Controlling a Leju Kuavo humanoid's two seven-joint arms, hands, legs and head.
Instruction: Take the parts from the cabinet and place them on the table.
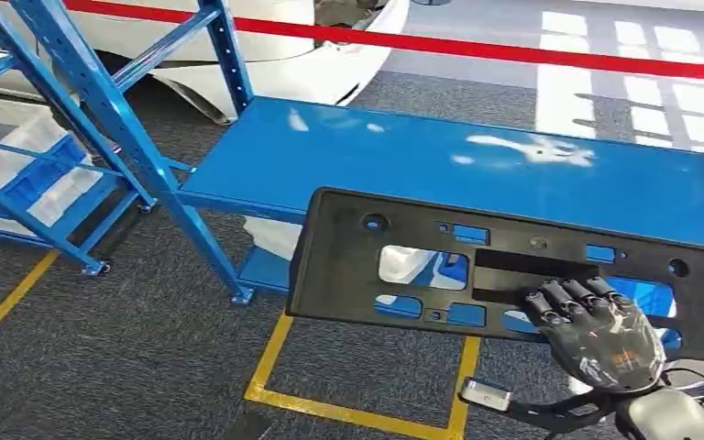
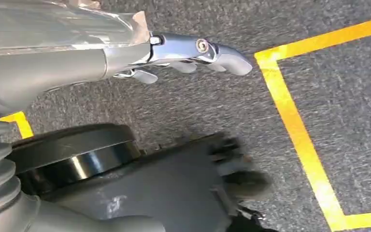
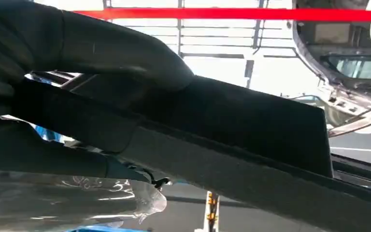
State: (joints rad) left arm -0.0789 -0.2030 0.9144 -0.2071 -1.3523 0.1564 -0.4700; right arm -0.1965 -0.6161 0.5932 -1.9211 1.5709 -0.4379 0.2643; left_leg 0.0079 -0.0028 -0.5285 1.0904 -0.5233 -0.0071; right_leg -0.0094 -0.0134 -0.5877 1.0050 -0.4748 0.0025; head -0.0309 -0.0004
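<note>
Right hand (image 1: 596, 335): fingers (image 1: 564, 298) grip the black panel's (image 1: 403, 234) near edge.
Panel: held in front of the blue counter (image 1: 532, 174).
Left hand (image 2: 183, 55): fingers loosely apart, holding nothing, above carpet.

Grey speckled carpet floor (image 1: 147, 367) carries yellow tape lines (image 1: 357, 408) at six o'clock, a red barrier strip (image 1: 513, 48) crosses at twelve o'clock, and a white car body (image 1: 284, 55) sits at eleven o'clock.
</note>
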